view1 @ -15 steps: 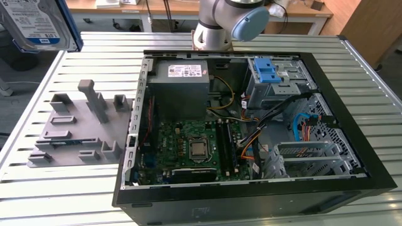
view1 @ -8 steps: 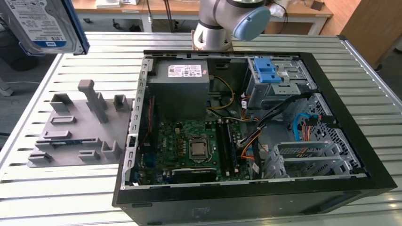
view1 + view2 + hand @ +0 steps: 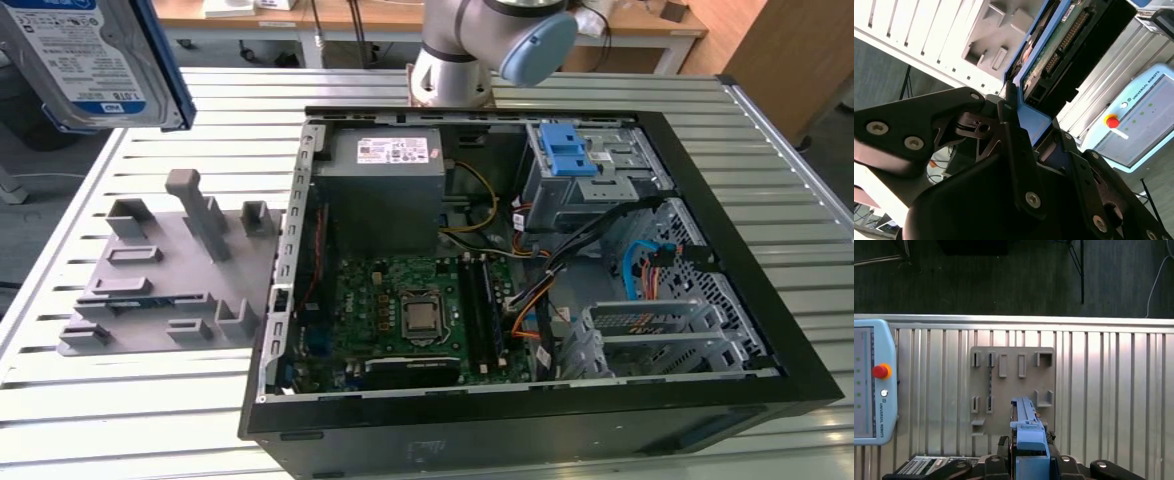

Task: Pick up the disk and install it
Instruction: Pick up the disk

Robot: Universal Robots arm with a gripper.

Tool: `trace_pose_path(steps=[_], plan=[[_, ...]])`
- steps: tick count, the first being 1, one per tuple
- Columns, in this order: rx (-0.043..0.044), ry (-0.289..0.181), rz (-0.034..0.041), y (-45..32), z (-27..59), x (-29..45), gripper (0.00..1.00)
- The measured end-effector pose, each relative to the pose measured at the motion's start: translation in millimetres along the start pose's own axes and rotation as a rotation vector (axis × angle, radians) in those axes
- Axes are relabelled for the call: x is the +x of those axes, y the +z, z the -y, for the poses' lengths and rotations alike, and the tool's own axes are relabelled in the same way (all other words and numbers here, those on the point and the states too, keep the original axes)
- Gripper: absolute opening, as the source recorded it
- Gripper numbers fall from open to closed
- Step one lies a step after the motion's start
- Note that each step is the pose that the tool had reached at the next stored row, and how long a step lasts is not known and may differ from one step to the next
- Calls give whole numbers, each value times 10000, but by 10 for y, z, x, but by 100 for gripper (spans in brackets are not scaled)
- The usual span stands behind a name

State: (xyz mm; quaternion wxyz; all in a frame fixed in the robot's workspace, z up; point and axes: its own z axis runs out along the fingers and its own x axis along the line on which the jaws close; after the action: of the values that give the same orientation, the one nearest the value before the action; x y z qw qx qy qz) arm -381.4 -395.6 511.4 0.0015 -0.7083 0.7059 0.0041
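Note:
The disk (image 3: pixel 91 58), silver-grey with a white label and blue carrier rails, hangs high above the table at the exterior view's upper left. It is clear of the grey holder plate (image 3: pixel 160 280) below it. In the second wrist view my gripper (image 3: pixel 1036 132) is shut on the blue rail at one end of the disk (image 3: pixel 1054 45), with a black finger (image 3: pixel 1013 145) on each side. The first wrist view looks down the disk (image 3: pixel 1026 417) edge-on from my gripper (image 3: pixel 1029 442), and the holder plate (image 3: pixel 1011 385) lies beneath.
An open computer case (image 3: pixel 747 400) lies on the slatted metal table (image 3: pixel 160 420). Inside it are a drive cage with blue latches (image 3: pixel 574 160), a grey power-supply box (image 3: pixel 387 170) and a green motherboard (image 3: pixel 414 320). The arm's base (image 3: pixel 461 60) stands behind the case. A teach pendant (image 3: pixel 871 385) rests on the table.

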Motion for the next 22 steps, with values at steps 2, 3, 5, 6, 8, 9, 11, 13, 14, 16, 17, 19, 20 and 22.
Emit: trace_pose_path(steps=[2, 3, 5, 6, 8, 9, 11, 13, 14, 16, 17, 19, 20, 22], plan=[[-1, 0, 0, 0, 20, 52, 36], [-1, 0, -1, -1, 32, 77, 36], [0, -1, -1, 0, 52, 119, 36], [1, -1, -2, 1, 66, 128, 36], [-1, 1, -9, 0, 86, 141, 36], [-1, 2, -10, 1, 97, 145, 36], [0, 3, -11, 2, 131, 154, 36], [0, 2, -11, 2, 182, 162, 36], [-1, 2, -11, 2, 214, 165, 36], [0, 2, -11, 5, 256, 181, 36], [1, 2, -11, 7, 270, 192, 36], [-1, 2, -11, 8, 290, 218, 36], [-1, 2, -11, 9, 299, 231, 36], [-1, 2, -11, 11, 312, 264, 36]])
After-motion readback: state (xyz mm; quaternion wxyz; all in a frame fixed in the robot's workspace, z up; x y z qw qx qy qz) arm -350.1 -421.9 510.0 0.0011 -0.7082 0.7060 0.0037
